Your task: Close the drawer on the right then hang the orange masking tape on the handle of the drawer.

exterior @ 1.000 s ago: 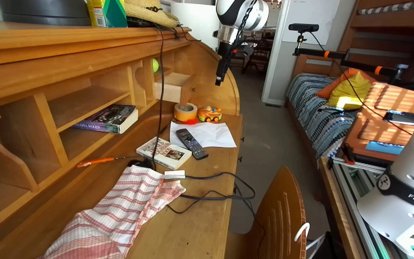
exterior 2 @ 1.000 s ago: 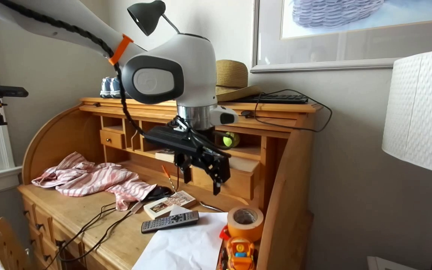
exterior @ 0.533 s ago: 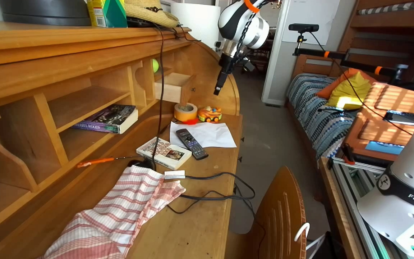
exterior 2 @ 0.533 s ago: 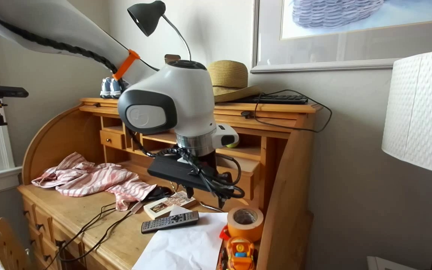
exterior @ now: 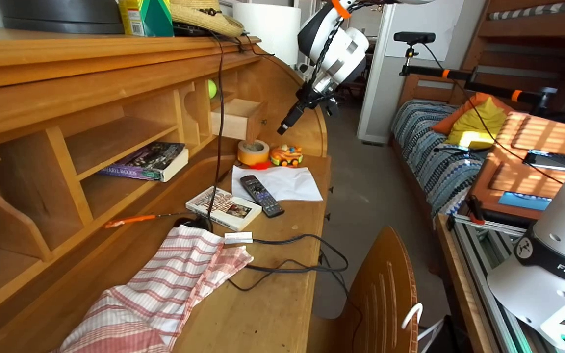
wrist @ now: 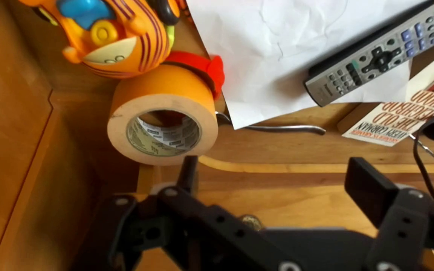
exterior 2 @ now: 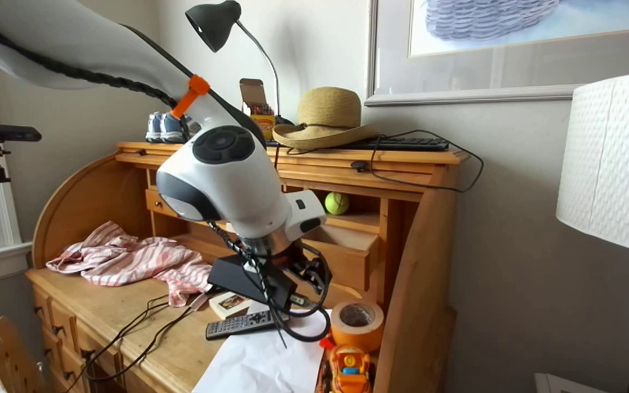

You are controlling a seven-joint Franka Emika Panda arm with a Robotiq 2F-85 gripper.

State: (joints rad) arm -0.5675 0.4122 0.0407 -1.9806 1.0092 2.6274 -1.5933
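The drawer is of light wood and stands pulled open from its cubby. It shows in both exterior views, and its front fills the space between the fingers in the wrist view. Its round metal knob is partly covered by the gripper. The orange masking tape stands on the desk below the drawer, hole up; it also shows in the wrist view. My gripper is open and empty. It points down at a slant at the drawer front, in an exterior view apart from it.
An orange toy car and a red object lie against the tape. White paper, a remote and a book lie nearby. The desk's curved side wall rises beside the drawer.
My gripper has come down and closer to the drawer, and the wrist has tilted so the fingers slant at the drawer front. The drawer and tape have not moved.
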